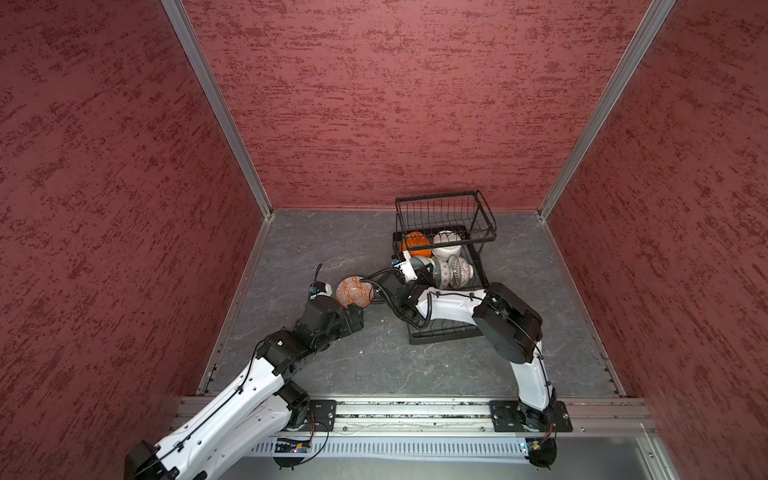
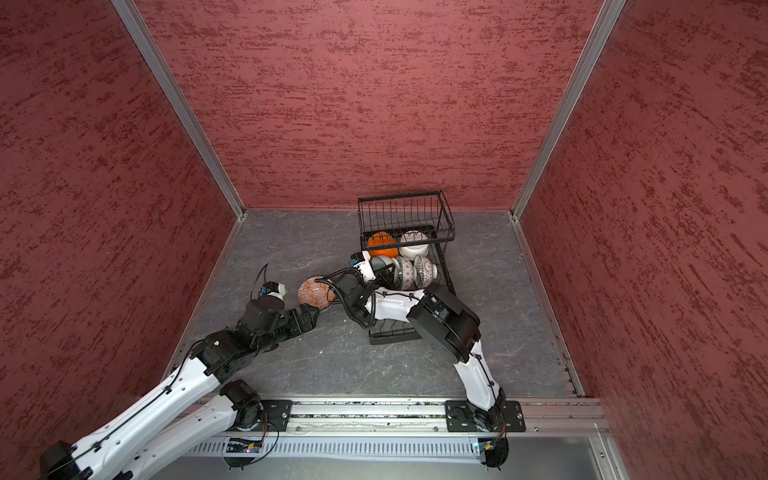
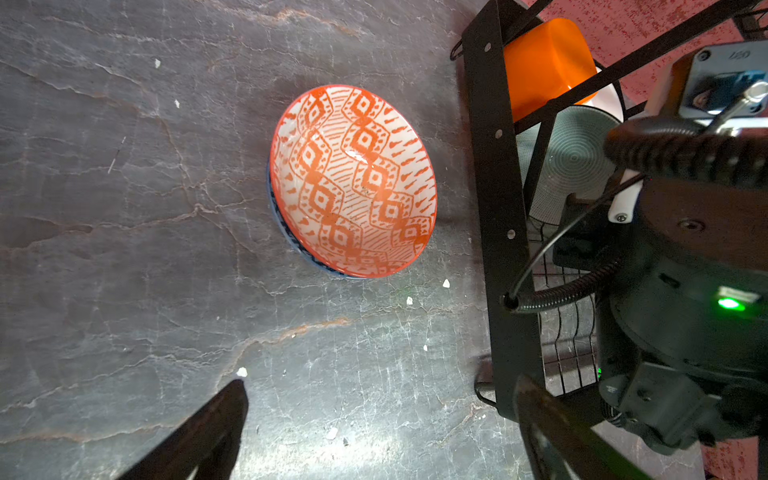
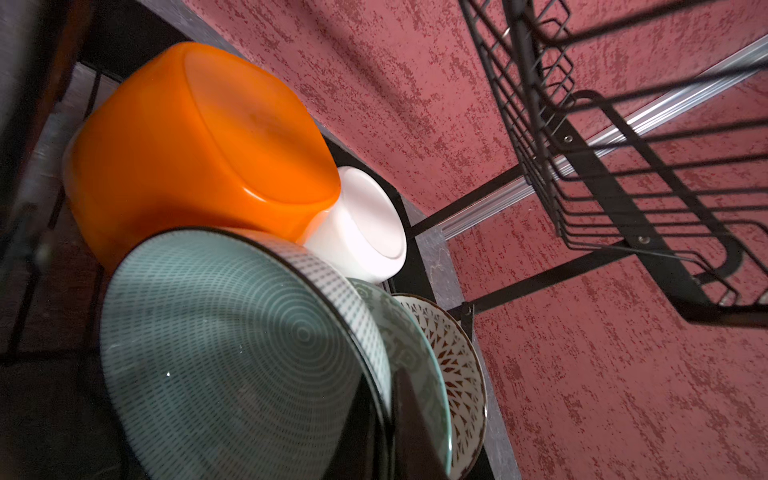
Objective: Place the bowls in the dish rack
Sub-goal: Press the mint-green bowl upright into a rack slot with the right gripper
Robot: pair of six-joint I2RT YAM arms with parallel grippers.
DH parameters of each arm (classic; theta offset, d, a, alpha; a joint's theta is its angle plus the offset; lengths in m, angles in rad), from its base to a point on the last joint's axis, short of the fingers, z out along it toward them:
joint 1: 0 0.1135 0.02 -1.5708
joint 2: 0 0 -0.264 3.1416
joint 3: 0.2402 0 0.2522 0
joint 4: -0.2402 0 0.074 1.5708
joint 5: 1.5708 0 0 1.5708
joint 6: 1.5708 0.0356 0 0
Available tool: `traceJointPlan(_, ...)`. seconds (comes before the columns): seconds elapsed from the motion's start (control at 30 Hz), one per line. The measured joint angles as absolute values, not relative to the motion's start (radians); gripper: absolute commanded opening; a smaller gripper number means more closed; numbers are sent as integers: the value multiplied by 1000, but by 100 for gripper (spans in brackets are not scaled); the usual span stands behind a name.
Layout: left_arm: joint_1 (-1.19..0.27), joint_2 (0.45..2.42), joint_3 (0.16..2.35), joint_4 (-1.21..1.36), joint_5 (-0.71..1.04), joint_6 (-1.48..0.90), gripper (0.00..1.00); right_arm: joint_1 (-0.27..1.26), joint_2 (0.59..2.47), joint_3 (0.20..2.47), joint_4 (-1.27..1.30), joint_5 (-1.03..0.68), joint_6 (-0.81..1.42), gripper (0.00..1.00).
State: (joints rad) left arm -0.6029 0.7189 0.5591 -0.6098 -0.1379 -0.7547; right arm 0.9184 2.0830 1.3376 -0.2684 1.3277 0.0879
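Seven bowls [image 1: 446,249] (five racked, two stacked outside), one dish rack [image 1: 436,338], two robot arms [image 1: 245,390].

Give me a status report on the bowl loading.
Left gripper open near red-orange bowl, on another bowl beside dish rack. Right gripper shut on grey-green bowl in rack. Right arm across rack's near end.

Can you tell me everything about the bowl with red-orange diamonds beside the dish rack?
The round ceramic-looking bowl with red-orange diamonds is white and glossy inside, with diamond chains, dashes and a red-orange rim. It sits open side up, slightly tilted, on another bowl on the grey stone-look table, close beside the black wire dish rack but outside it. A dark blue edge peeks from under it. The left gripper hangs open, its fingers not touching it.
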Motion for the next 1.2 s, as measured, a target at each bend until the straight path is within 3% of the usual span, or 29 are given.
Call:
traceJointPlan(0.57,-596,716,541,-609,-136,-755,100,930,2128,1435,-475,1341,257,5)
traceJointPlan(1.2,-582,697,536,-609,-136,-755,100,950,2162,1496,-636,1327,356,21)
